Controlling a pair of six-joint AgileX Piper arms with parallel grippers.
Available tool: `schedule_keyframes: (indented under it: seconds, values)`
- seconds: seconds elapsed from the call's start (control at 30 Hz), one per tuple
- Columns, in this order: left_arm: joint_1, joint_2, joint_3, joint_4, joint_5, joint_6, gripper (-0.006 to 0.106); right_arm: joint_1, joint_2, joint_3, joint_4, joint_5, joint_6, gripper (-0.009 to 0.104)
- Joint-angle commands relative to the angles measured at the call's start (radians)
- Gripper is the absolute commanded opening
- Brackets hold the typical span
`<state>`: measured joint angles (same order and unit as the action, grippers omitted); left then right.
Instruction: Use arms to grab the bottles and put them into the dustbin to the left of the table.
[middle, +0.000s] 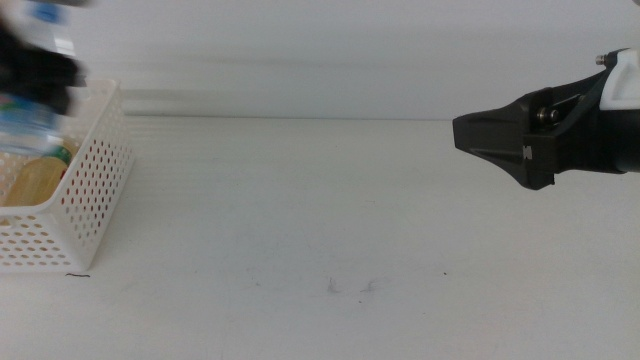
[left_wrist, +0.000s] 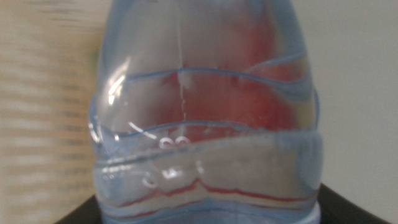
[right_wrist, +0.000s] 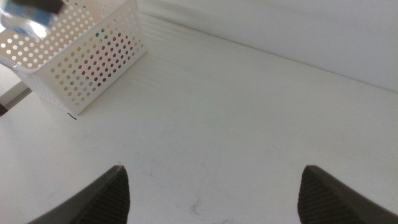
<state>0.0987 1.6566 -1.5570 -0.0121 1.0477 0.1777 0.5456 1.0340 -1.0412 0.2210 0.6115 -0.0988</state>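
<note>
My left gripper (middle: 35, 65) is a blurred dark shape at the far left, above the white perforated dustbin (middle: 95, 170). It is shut on the clear water bottle (middle: 25, 125) and holds it over the dustbin's opening. The bottle fills the left wrist view (left_wrist: 205, 124), with a red blur behind it. The yellow juice bottle (middle: 35, 180) lies inside the dustbin. In the right wrist view, red shows through the holes of the dustbin (right_wrist: 87, 68). My right gripper (middle: 495, 140) hangs over the table's right side, open and empty, its jaws wide apart (right_wrist: 211, 193).
The white table (middle: 330, 220) has faint scuff marks (middle: 350, 287) near the front middle. The dustbin stands at the table's left edge. A pale wall runs along the back.
</note>
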Motion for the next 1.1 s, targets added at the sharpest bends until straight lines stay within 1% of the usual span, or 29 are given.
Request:
schedule_keyframes:
  seconds: [0.0,0.07,0.13,0.23,0.3,0.37,0.47,0.53,0.63,0.67,0.77,0.83,0.97,1.07]
  values:
    - [0.074,0.020,-0.023,-0.060,-0.063,0.080,-0.002,0.002,-0.010,0.001,-0.010,-0.005,-0.002,0.077]
    - [0.125,0.055,-0.023,-0.095,-0.091,0.101,-0.002,0.002,-0.010,0.001,-0.010,-0.005,-0.002,0.077]
    - [0.150,0.101,-0.023,-0.121,-0.104,0.142,-0.002,0.002,-0.010,0.001,-0.010,-0.005,-0.002,0.077]
    - [0.152,0.169,-0.023,-0.112,-0.121,0.147,-0.001,0.002,-0.010,0.001,-0.010,-0.005,-0.002,0.077]
    - [0.150,0.207,-0.023,-0.112,-0.126,0.147,0.002,0.002,-0.010,0.001,-0.010,-0.005,-0.002,0.077]
    - [0.150,0.241,-0.023,-0.135,-0.128,0.144,0.010,0.002,-0.010,0.001,-0.010,-0.005,-0.002,0.077]
    - [0.150,0.273,-0.023,-0.163,-0.130,0.138,0.034,0.002,-0.010,0.001,-0.010,-0.005,-0.002,0.077]
    - [0.150,0.274,-0.023,-0.168,-0.130,0.138,0.056,0.002,-0.010,0.001,-0.010,-0.005,-0.002,0.077]
    - [0.150,0.267,-0.053,-0.135,-0.101,0.133,0.090,0.002,-0.010,0.001,-0.010,-0.005,-0.002,0.077]
    - [0.150,0.265,-0.070,-0.135,-0.069,0.109,0.094,0.002,-0.010,0.001,-0.010,-0.005,-0.002,0.077]
    - [0.148,0.248,-0.140,-0.147,0.094,0.009,0.094,0.002,-0.010,0.001,-0.010,-0.005,-0.002,0.077]
    - [0.135,0.208,-0.159,-0.155,0.157,-0.003,0.094,0.002,-0.010,0.001,-0.010,-0.005,-0.002,0.077]
    - [0.074,0.078,-0.124,-0.153,0.149,0.002,0.094,0.002,-0.010,0.001,-0.010,-0.005,-0.002,0.077]
    - [-0.008,-0.063,-0.044,-0.155,0.095,0.008,0.094,0.002,-0.010,0.001,-0.010,-0.005,-0.002,0.077]
